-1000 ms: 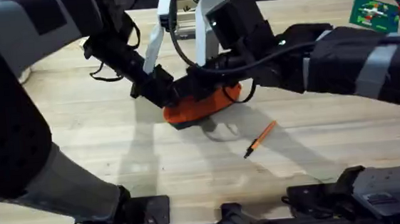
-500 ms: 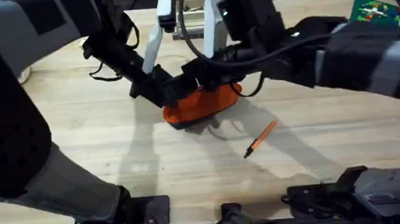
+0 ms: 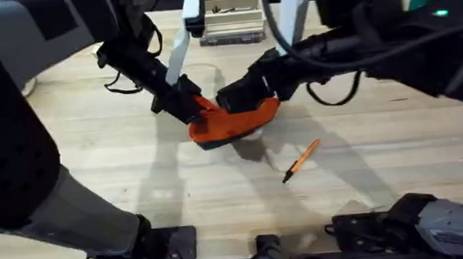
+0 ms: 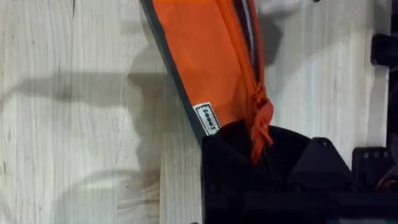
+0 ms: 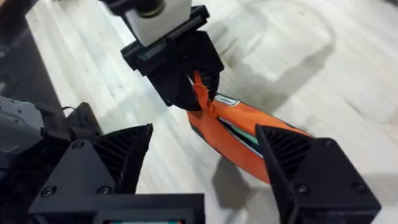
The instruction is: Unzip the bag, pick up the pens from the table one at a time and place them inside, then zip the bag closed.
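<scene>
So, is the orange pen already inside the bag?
No, the orange pen lies on the bare table, apart from the bag.

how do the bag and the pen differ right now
The bag is a wide soft pouch; the pen is a slim stiff stick, much shorter. The bag has its end pinched by the left gripper; the pen lies free on the table, apart from both arms. The bag's zipper is partly open. Both are orange with dark parts.
</scene>
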{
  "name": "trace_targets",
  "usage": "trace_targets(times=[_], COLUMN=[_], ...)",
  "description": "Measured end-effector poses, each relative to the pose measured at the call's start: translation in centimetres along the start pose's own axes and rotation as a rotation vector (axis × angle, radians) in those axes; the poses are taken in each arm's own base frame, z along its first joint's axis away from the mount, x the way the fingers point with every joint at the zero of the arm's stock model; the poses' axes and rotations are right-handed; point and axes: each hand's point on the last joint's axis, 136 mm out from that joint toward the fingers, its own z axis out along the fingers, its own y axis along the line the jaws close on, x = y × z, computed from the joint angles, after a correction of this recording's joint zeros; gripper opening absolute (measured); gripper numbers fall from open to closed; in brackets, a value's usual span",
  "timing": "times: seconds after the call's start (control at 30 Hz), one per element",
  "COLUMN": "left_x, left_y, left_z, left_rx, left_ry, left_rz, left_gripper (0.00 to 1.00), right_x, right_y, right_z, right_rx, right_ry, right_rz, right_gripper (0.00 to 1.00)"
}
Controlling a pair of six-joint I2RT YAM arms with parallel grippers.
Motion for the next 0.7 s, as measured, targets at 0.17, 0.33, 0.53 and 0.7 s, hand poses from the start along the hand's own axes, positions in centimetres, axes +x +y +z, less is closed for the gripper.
trace_targets(times=[0.17,0.33,0.53,0.7], left_x=[0.0,-0.4,-0.7,-0.7], left_y=[0.0,0.1,0.0,0.1], left_z=[0.0,0.1,0.1,0.1], left_rx=[0.0,-0.001,0.002,-0.003], left_ry=[0.0,-0.019,-0.033,-0.034], left_rz=[0.001,0.004,0.0,0.004], left_gripper=[0.052,0.721,0.994,0.994], right_x=[-1.1,-1.6,-1.6,-1.6], right_y=[-0.1,-0.5,-0.9,-1.0], right_z=[-1.8,-2.7,-2.8,-2.8], right_rx=[0.061,0.117,0.137,0.144], right_ry=[-0.055,-0.083,-0.083,-0.082], right_rz=[-0.065,-0.107,-0.119,-0.127], right_gripper=[0.997,0.998,0.997,0.997])
